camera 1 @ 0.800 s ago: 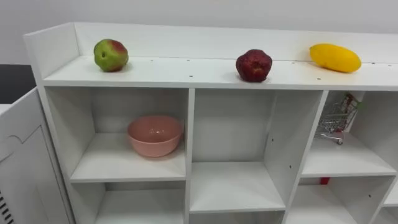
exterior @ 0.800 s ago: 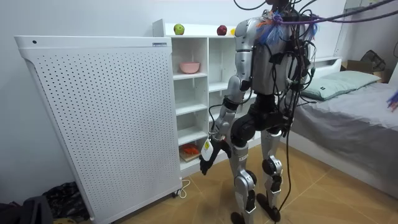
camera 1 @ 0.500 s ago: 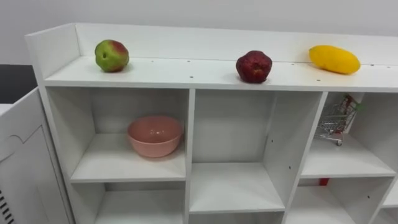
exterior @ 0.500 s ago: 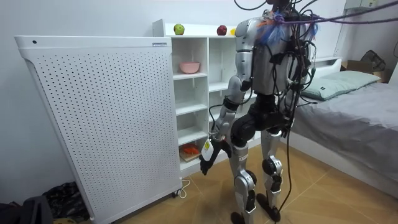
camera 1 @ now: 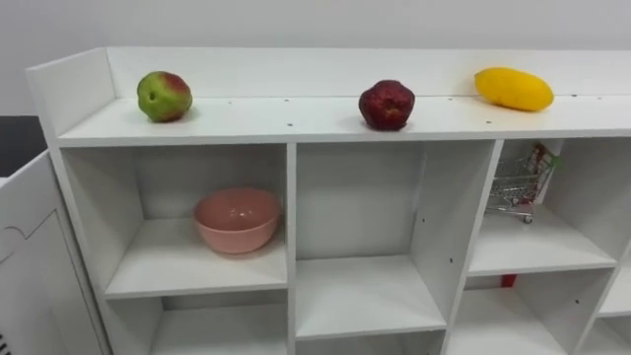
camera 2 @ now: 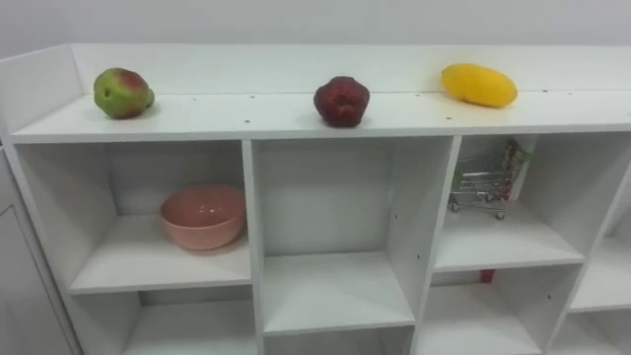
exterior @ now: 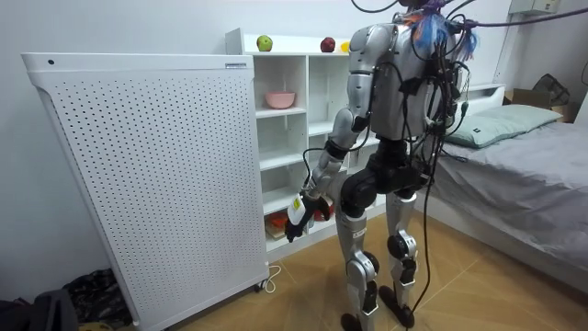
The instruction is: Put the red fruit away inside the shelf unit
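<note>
Nearest us in the room view stood a tall white panel [exterior: 138, 184], flat and peppered with small holes. Just past it was the robot, upright on the wooden floor and facing the closet [camera 1: 293, 207]. Its left hand [exterior: 297, 217] hung low before the lower compartments; it was open, holding nothing. Through the head camera we got the closet itself, with smooth white boards, square open compartments and crisp edges. In the upper left compartment sat a round pink bowl [camera 1: 237, 219], smooth-walled, mouth up. Over on the right a tiny shopping cart [camera 1: 513, 185] of thin metal wire stood in its own compartment. And up top, there was the fruit, all three on the top board, well apart in a row. A rounded green apple [camera 1: 164, 96] blushed red sat at the left and a lumpy dark red fruit [camera 1: 386, 105] in the middle. A long, smooth yellow mango [camera 1: 513, 89] lay at the right. Farthest off, the room view gave us a bed [exterior: 514, 152] under grey covers.
</note>
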Controlling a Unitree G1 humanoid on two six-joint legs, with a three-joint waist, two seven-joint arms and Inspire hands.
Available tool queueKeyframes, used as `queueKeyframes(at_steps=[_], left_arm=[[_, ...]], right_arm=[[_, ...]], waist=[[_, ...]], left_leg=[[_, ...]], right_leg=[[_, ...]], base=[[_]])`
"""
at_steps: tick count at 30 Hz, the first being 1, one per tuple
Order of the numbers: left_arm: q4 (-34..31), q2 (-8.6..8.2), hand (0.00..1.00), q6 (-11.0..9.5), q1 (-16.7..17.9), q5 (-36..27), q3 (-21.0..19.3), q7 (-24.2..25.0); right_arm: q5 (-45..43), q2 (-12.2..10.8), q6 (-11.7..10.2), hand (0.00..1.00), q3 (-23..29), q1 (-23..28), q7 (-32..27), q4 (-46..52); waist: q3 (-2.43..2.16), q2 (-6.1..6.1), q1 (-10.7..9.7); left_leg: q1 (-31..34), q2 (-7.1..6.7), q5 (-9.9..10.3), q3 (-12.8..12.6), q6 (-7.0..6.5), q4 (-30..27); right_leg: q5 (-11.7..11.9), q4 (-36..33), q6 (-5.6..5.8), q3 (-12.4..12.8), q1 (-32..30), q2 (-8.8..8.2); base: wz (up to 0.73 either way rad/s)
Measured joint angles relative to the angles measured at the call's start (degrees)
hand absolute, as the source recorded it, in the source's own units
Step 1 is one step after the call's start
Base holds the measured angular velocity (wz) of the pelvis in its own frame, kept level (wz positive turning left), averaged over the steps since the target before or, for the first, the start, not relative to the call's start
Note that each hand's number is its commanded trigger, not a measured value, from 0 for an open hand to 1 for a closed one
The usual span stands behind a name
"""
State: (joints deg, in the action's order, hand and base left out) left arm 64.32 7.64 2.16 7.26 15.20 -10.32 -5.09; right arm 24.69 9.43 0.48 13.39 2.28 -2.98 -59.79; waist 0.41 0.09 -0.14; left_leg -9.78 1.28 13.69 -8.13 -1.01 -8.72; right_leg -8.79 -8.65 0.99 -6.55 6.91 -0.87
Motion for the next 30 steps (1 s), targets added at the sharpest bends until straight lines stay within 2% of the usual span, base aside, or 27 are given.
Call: queueKeyframes(at_steps=[3,6,7,10,12,13,15,17,20,21,24,26,28,30], left_arm=[[-0.2,0.30,0.00,-0.9,0.1,-0.1,-0.7,1.8],[-0.6,0.33,0.00,-0.9,0.0,0.0,-0.7,2.5],[-1.3,0.33,0.00,-1.0,0.1,0.0,-0.7,2.9],[-2.5,0.77,0.00,-1.5,0.1,-0.2,-0.3,2.9],[-2.5,1.15,0.00,-1.9,0.1,-1.4,-0.1,2.9],[-2.5,1.18,0.00,-1.9,0.2,-1.6,-0.1,2.9],[-2.5,1.17,0.00,-1.9,0.4,-1.9,0.1,3.1],[-2.5,1.18,0.00,-1.9,0.6,-2.0,0.1,3.4],[-2.5,1.29,0.00,-1.9,0.5,-1.8,0.4,3.6],[-2.5,1.29,0.00,-1.9,0.5,-1.6,0.4,3.7],[-2.5,1.28,0.00,-2.0,0.5,-1.5,0.5,4.7],[-2.6,1.28,0.00,-2.0,0.6,-1.7,0.6,5.1],[-2.6,1.28,0.00,-2.0,0.6,-1.7,0.7,5.8],[-2.5,1.36,0.00,-2.0,0.5,-1.4,1.0,5.8]], right_arm=[[-0.5,0.3,-0.7,0.00,1.6,-0.7,-2.3,13.6],[-2.7,0.5,-1.3,0.00,1.4,-0.7,-5.0,29.0],[-4.0,0.5,-2.0,0.00,1.3,-0.6,-5.9,34.1],[-7.2,1.2,-3.7,0.00,0.0,-0.6,-7.1,43.4],[-9.1,1.7,-3.6,0.00,-1.0,-0.6,-7.5,46.8],[-10.8,1.7,-3.6,0.00,-1.2,-0.6,-8.2,49.4],[-12.3,1.7,-3.7,0.00,-1.5,-0.6,-8.9,52.5],[-13.7,1.7,-3.6,0.00,-1.5,-0.6,-9.3,54.9],[-14.7,2.2,-3.7,0.00,-2.9,-1.0,-11.0,60.4],[-16.2,2.5,-4.2,0.00,-3.2,-2.1,-11.4,60.8],[-18.2,3.4,-4.3,0.00,-3.2,-5.4,-13.4,60.8],[-18.2,4.2,-4.3,0.00,-3.2,-6.9,-14.3,61.3],[-18.1,4.3,-4.2,0.00,-3.2,-10.2,-14.8,62.9],[-18.1,4.3,-4.3,0.00,-3.5,-13.3,-14.8,63.4]], waist=[[0.03,0.48,-0.9],[-0.19,0.75,-1.0],[-0.44,1.07,-1.0],[-0.46,0.45,-1.1],[-0.49,-0.19,-0.8],[-0.35,-0.43,-0.7],[-0.41,-0.58,-0.8],[-0.41,-0.56,-0.7],[-0.54,0.20,-0.6],[-0.74,0.51,-0.5],[-0.74,0.84,-0.2],[-0.69,0.73,0.4],[-0.42,0.30,0.7],[-0.35,-0.11,0.9]], left_leg=[[0.4,0.07,0.0,-0.1,-0.01,0.0],[1.0,0.06,0.0,-0.1,0.01,-0.1],[1.0,0.08,0.0,0.0,0.03,-0.1],[1.1,0.07,-0.1,0.3,0.04,-0.2],[1.2,0.10,-0.1,0.3,0.04,-0.1],[1.4,0.13,-0.1,0.3,0.04,-0.1],[1.6,0.12,-0.1,0.2,0.03,-0.1],[1.7,0.12,0.0,0.3,0.03,-0.1],[1.7,0.06,0.0,0.3,0.03,-0.1],[1.5,0.04,0.0,0.3,0.03,-0.1],[1.5,0.06,-0.1,0.4,0.04,-0.1],[1.6,0.06,-0.1,0.4,0.05,-0.2],[2.2,0.04,-0.1,0.4,0.05,-0.7],[2.5,0.05,-0.1,0.6,0.05,-0.9]], right_leg=[[0.0,-0.1,0.00,0.0,-0.6,0.01],[0.0,-0.1,-0.02,0.2,-1.3,0.15],[0.0,-0.1,-0.02,0.1,-1.4,0.15],[0.0,-0.1,-0.02,0.1,-1.8,0.09],[0.0,-0.1,-0.01,0.3,-1.7,0.10],[0.0,-0.1,-0.01,0.3,-1.9,0.05],[0.0,-0.1,-0.01,0.3,-2.2,-0.05],[0.0,-0.1,0.00,0.3,-2.0,-0.06],[0.0,-0.1,-0.01,0.3,-2.1,0.05],[0.0,-0.2,-0.01,0.4,-2.0,0.13],[0.0,-0.3,-0.02,0.2,-1.9,0.18],[0.0,-0.3,-0.02,0.2,-2.0,0.17],[0.0,-0.5,-0.04,0.3,-2.3,0.10],[0.0,-0.5,-0.13,0.1,-2.7,0.09]], base=[[-0.02],[-0.01],[0.00],[0.02],[-0.07],[-0.08],[-0.02],[0.00],[0.00],[0.00],[0.00],[0.00],[0.00],[0.02]])
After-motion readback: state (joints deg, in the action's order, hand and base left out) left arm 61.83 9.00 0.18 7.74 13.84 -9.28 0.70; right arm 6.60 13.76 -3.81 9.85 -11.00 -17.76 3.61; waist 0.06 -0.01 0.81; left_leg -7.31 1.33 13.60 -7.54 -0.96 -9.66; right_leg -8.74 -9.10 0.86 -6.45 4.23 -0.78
